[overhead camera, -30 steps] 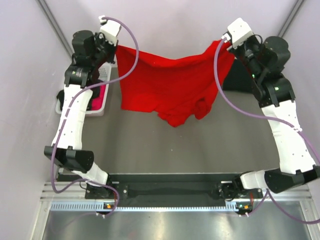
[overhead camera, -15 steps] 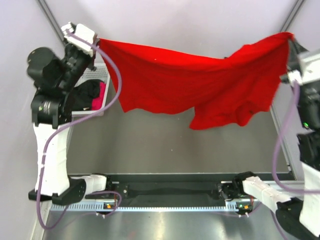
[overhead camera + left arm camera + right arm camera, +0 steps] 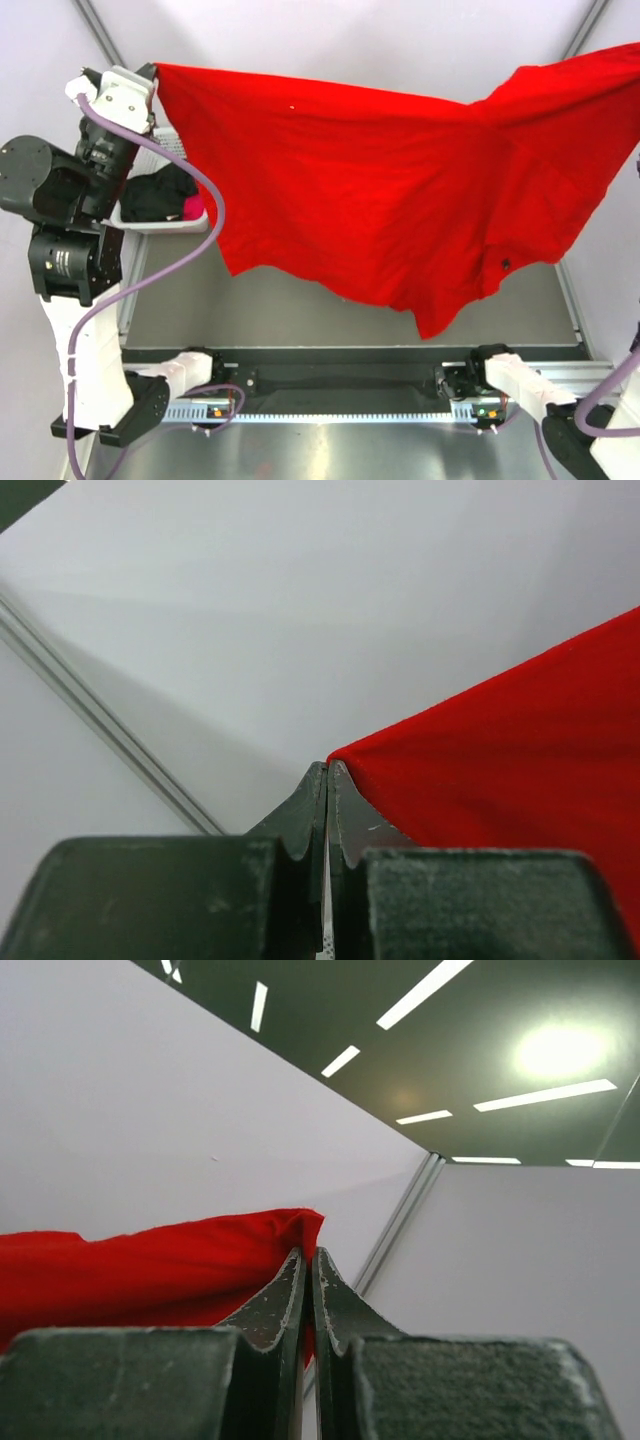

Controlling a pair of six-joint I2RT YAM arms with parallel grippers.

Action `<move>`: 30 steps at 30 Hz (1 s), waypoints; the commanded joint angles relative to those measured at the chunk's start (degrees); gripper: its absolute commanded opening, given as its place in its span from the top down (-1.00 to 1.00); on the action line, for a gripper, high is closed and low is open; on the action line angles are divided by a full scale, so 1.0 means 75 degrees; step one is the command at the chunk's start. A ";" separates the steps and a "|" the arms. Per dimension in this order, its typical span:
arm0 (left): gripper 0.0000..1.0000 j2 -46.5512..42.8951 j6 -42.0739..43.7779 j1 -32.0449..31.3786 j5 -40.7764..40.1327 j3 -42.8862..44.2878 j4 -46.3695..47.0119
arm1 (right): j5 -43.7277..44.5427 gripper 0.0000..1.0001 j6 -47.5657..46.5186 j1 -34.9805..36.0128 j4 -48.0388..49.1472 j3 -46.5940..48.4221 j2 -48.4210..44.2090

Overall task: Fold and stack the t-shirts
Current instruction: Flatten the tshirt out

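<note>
The red t-shirt [image 3: 380,190] hangs spread in the air to the right of the basket [image 3: 150,226], well above the table [image 3: 300,300] on which that basket sits; it is held wide, most likely so that the cloth opens out flat and its shape can be read before it is laid down for folding. The left gripper [image 3: 328,770] sits high above the basket's far side, its jaws clenched on one top corner of the shirt, the red edge running out from between the fingertips. The right gripper [image 3: 305,1255] is far to the right of the basket, past the edge of the overhead view, and in its own camera its jaws are likewise pinched tight on a red corner. The top edge sags only a little between the two grips, while the bottom edge droops unevenly, lowest at the side away from the basket. By count: one red shirt aloft, two grippers both holding it, one basket. Inside the basket lie black cloth [image 3: 158,195] and pink cloth [image 3: 196,208], presumably shirts waiting their turn; how many garments they make up cannot be told from here. A folded black item already lies at the table's back right, hidden now by the red shirt, so the task is already under way.
</note>
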 commanded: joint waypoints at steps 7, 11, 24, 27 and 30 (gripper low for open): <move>1.00 -0.0014 0.1005 0.0084 -0.1184 -0.3257 0.0305 | -0.0212 1.00 -0.0452 -0.0117 0.1688 -0.3624 -0.0060; 1.00 0.0419 0.1298 0.0107 -0.1138 -0.4842 0.0515 | -0.0306 1.00 -0.0651 -0.0117 0.2483 -0.5568 0.0162; 1.00 0.4810 0.1404 0.0154 -0.1114 -0.4729 0.2109 | 0.0068 1.00 -0.1180 -0.0141 0.3962 -0.5189 0.5137; 1.00 0.5844 0.1404 0.0154 -0.1348 -0.3640 0.2098 | 0.0174 1.00 -0.1366 -0.0094 0.3834 -0.3855 0.6570; 1.00 0.6430 0.1427 0.0166 -0.1606 -0.3112 0.2121 | 0.0396 1.00 -0.1694 -0.0059 0.3810 -0.3128 0.7532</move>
